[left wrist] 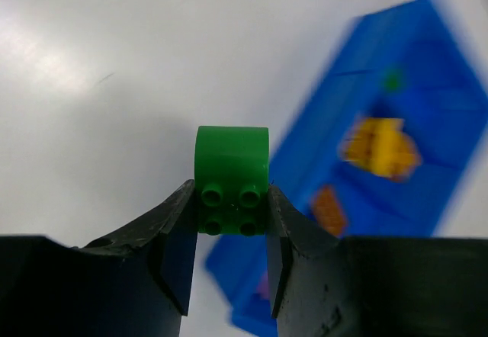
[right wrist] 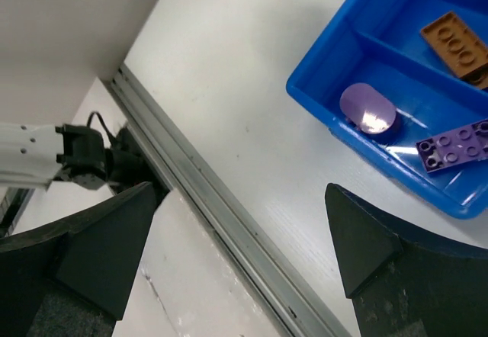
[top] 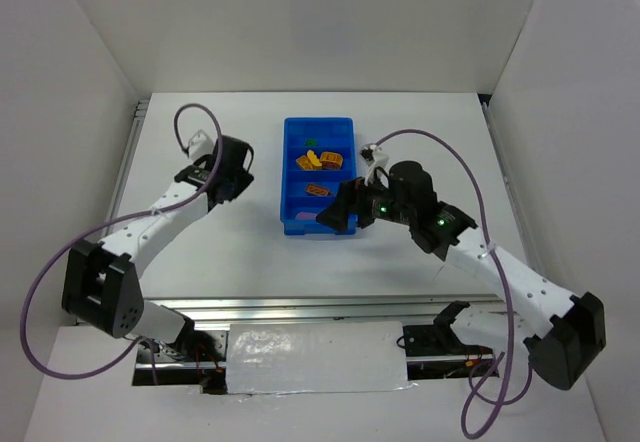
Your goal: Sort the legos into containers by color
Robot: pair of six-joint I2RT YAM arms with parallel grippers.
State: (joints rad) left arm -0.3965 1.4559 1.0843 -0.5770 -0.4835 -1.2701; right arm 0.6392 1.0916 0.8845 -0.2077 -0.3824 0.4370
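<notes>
My left gripper (top: 240, 169) is shut on a green lego (left wrist: 231, 175), held above the white table just left of the blue tray (top: 287, 167); in the left wrist view the gripper (left wrist: 231, 226) pinches the brick's sides. The tray (left wrist: 446, 93) holds a small green lego (top: 311, 143), orange-yellow legos (top: 318, 160) and a brown lego (top: 318, 190), each in its own compartment. My right gripper (top: 336, 216) is open and empty over the tray's near end. The right wrist view shows the gripper (right wrist: 240, 234), purple legos (right wrist: 454, 146) in the near compartment and a brown one (right wrist: 455, 41) beyond.
A metal rail (right wrist: 229, 223) runs along the table's near edge, below the right gripper. White walls enclose the table on the left, right and back. A round purple piece (right wrist: 367, 108) lies beside the purple plate.
</notes>
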